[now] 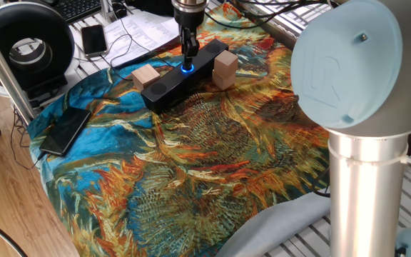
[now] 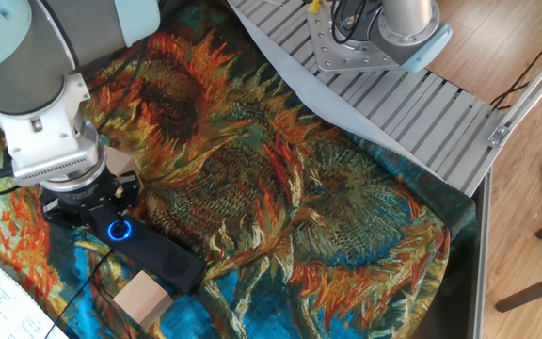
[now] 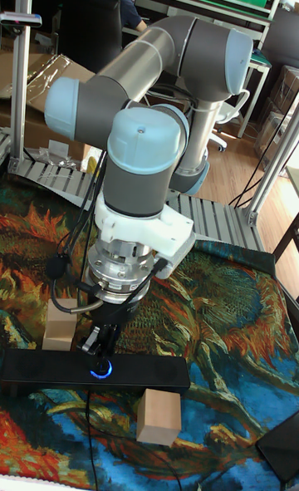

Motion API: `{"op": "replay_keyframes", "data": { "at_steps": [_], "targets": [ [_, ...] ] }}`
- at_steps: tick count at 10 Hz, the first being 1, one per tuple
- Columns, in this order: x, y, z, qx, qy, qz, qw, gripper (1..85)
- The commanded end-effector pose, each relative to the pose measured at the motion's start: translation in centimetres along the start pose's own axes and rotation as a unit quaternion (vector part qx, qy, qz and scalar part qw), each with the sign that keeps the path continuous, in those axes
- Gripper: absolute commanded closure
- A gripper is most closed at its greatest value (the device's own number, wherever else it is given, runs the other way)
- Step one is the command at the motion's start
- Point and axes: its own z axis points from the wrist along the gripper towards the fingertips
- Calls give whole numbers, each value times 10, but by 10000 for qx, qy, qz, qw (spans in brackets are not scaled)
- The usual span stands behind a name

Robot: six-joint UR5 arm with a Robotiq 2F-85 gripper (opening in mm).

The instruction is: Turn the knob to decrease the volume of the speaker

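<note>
The black bar speaker (image 1: 164, 87) (image 2: 165, 261) (image 3: 46, 370) lies on the sunflower cloth between one wooden block and a stack of two. Its knob (image 1: 187, 68) (image 2: 118, 229) (image 3: 101, 369) glows with a blue ring on the top face. My gripper (image 1: 189, 54) (image 3: 100, 350) points straight down onto the knob, fingers drawn close together with the tips at the knob. In the other fixed view the wrist hides the fingertips; only the blue ring shows below it.
Wooden blocks (image 1: 146, 76) (image 1: 225, 69) flank the speaker on both long sides. A flat black phone (image 1: 64, 130) lies at the cloth's left edge. A large round black device (image 1: 27, 46), a second phone (image 1: 93, 39) and cables sit beyond.
</note>
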Motion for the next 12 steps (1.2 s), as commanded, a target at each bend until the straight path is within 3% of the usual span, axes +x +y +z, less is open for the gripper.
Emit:
{"op": "replay_keyframes", "data": {
  "at_steps": [1,3,8,12],
  "targets": [
    [1,5,5,-125,29,-14,9999,467],
    [7,3,8,-102,145,-80,9998,460],
    [4,14,13,-269,50,-13,9996,440],
    [2,12,13,-201,66,-45,9998,440]
  ]
}}
